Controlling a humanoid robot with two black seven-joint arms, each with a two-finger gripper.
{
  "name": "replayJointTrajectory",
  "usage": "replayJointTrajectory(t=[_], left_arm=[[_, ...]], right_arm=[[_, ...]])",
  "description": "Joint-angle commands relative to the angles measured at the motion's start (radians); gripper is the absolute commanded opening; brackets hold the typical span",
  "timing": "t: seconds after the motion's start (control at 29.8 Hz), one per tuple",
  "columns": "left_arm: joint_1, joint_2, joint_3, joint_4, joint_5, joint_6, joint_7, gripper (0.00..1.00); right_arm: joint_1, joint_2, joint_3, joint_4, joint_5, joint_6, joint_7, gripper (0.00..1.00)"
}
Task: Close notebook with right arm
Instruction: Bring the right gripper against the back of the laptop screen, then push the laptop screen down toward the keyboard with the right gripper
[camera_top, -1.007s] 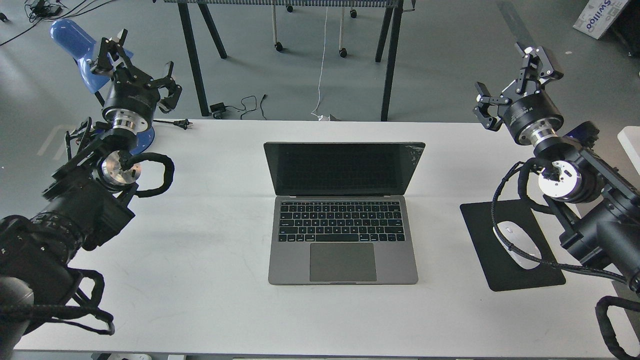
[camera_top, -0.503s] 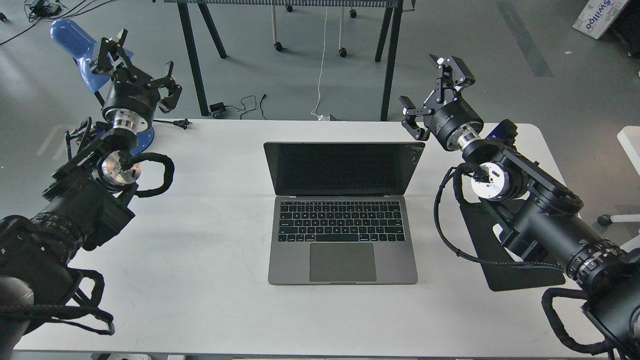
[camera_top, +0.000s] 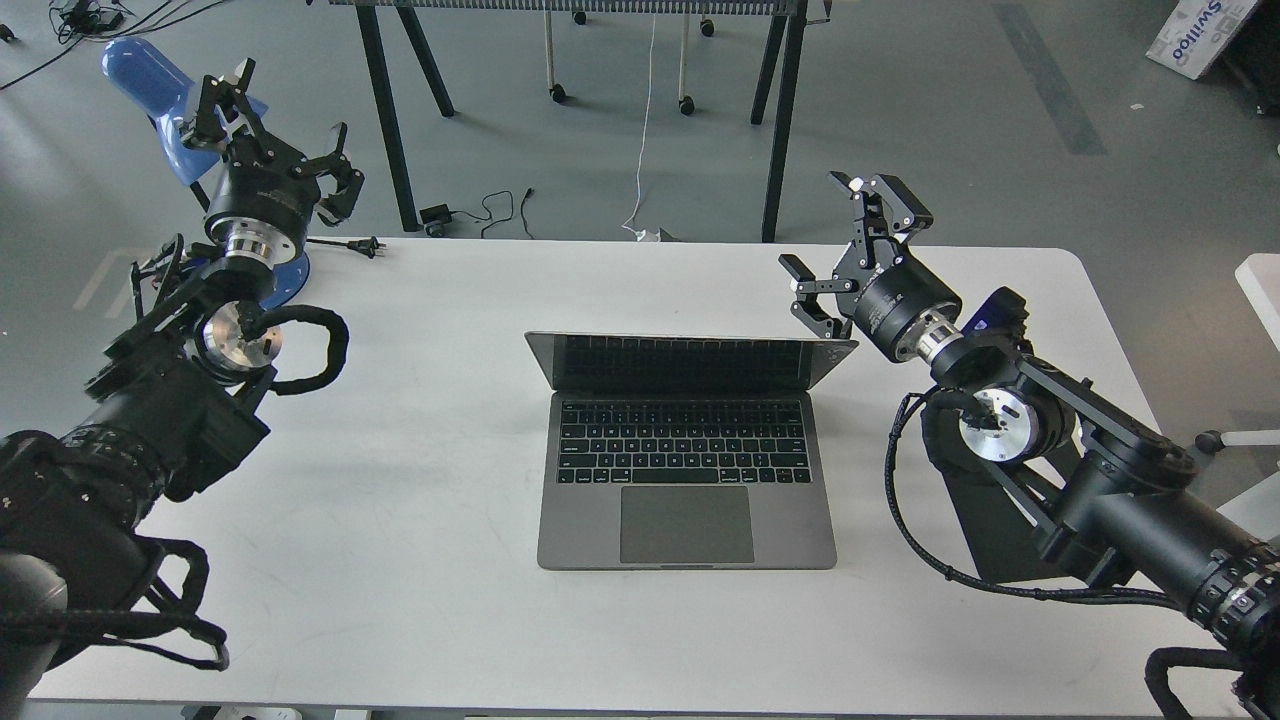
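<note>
A white table (camera_top: 420, 560) with rounded corners fills most of the head view, set on a grey floor; beyond its far edge stand the black legs of another table (camera_top: 385, 110), with a white cable (camera_top: 645, 130) hanging down and a small black adapter with its cord (camera_top: 470, 212) lying on the floor. A blue desk lamp stands at the far-left corner, and a cardboard box (camera_top: 1205, 35) shows past the far-right corner. The notebook (camera_top: 687, 490) lies at the middle of the table, its grey base square to the near edge, black keys and large trackpad facing up; its lid stands roughly upright — only a shallow band of black screen shows. The right arm (camera_top: 1100, 480) reaches in from the near-right corner over a black mouse pad (camera_top: 985, 530), and the right gripper (camera_top: 835, 240) sits just beside the lid's far-right corner, fingers spread wide with nothing between them; whether the lower finger touches the lid cannot be told. The left gripper (camera_top: 270, 125) hangs off the far-left corner by the lamp — fingers apart, holding nothing.
</note>
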Motion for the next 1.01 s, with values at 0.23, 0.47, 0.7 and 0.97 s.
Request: replayJointTrajectory(t=[0.23, 0.47, 0.7, 0.97], left_arm=[[0.000, -0.001, 0.000, -0.001, 0.000, 0.000, 0.000, 1.00], [0.000, 0.000, 0.000, -0.001, 0.000, 0.000, 0.000, 1.00], [0.002, 0.000, 0.000, -0.001, 0.001, 0.000, 0.000, 1.00], [0.002, 0.000, 0.002, -0.001, 0.001, 0.000, 0.000, 1.00]], right_arm=[[-0.062, -0.063, -0.076, 0.088, -0.002, 0.003, 0.002, 1.00], [-0.082, -0.052, -0.116, 0.088, -0.012, 0.003, 0.003, 1.00], [-0.097, -0.052, -0.202, 0.075, -0.015, -0.006, 0.008, 1.00], [-0.120, -0.052, -0.239, 0.059, -0.017, -0.019, 0.006, 1.00]])
